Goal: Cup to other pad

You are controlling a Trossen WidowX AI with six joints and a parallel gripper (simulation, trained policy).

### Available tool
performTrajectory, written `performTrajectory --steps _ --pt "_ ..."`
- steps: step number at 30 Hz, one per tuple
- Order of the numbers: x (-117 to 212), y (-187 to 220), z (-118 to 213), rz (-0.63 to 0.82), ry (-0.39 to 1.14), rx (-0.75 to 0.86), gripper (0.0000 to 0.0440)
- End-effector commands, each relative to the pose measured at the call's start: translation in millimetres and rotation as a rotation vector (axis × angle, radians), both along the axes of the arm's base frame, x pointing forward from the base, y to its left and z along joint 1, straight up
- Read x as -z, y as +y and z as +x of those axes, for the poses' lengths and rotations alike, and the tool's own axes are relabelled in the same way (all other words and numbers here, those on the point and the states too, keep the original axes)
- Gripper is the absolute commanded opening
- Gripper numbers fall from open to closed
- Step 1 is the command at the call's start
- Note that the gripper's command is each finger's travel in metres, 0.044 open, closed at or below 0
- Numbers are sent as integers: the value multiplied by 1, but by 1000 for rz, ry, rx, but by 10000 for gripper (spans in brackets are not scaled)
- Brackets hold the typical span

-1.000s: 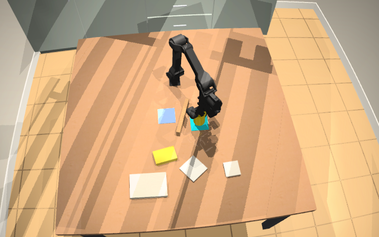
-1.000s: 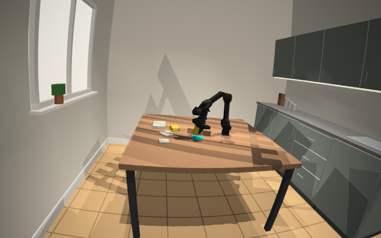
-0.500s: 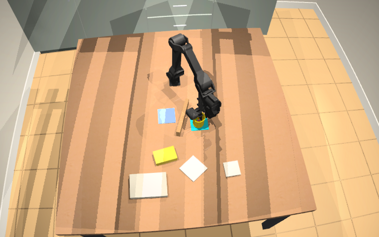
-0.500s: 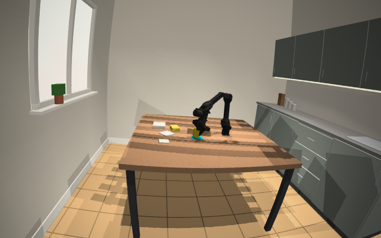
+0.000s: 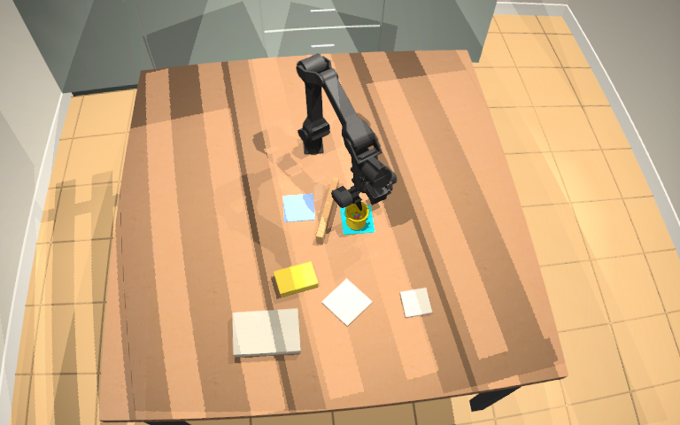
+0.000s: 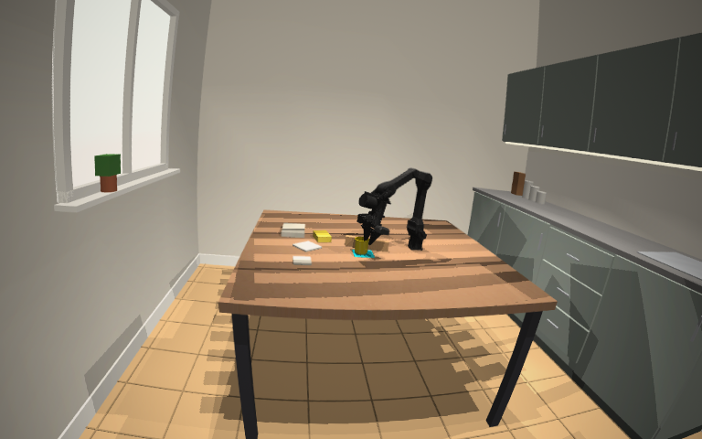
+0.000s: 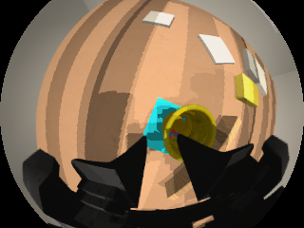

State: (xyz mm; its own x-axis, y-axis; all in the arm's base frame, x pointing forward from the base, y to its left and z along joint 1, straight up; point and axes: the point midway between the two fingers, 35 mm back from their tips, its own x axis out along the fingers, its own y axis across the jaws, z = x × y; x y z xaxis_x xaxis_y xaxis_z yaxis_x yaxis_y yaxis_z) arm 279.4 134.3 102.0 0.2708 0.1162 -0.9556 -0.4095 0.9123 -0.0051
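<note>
From here I see the yellow cup (image 5: pixel 357 220) (image 6: pixel 361 245) (image 7: pixel 207 130) upright on the cyan pad (image 5: pixel 368 226) (image 6: pixel 368 254) (image 7: pixel 154 127), marbles (image 5: pixel 356 216) (image 7: pixel 174 135) inside. My gripper (image 5: pixel 359 206) (image 6: pixel 367 241) (image 7: pixel 161 138) has its fingers partly spread at the cup's rim; whether one touches it, I can't quite tell. The blue pad (image 5: pixel 298 207) lies across the wooden bar (image 5: pixel 327 212) (image 7: pixel 234 132), apart from the cup.

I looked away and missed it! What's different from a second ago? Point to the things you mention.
The cup (image 5: pixel 357 225) (image 6: pixel 360 247) (image 7: pixel 203 134) came down and straightened up on the bright blue pad (image 5: pixel 345 229) (image 6: pixel 369 255) (image 7: pixel 153 129). The gripper (image 5: pixel 359 204) (image 6: pixel 368 241) (image 7: pixel 161 138) let go; its fingers are apart. The shadows shifted. The yellow block (image 5: pixel 296 278) (image 6: pixel 322 236) (image 7: pixel 246 90) stayed.
</note>
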Motion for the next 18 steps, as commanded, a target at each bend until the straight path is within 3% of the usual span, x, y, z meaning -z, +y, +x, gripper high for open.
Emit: performTrajectory --steps 1,10,18 --pt "-8 -1 -3 21 -7 10 196" --pt "-36 -3 -5 69 -61 29 252" --pt "-62 -8 -1 101 -107 60 437"
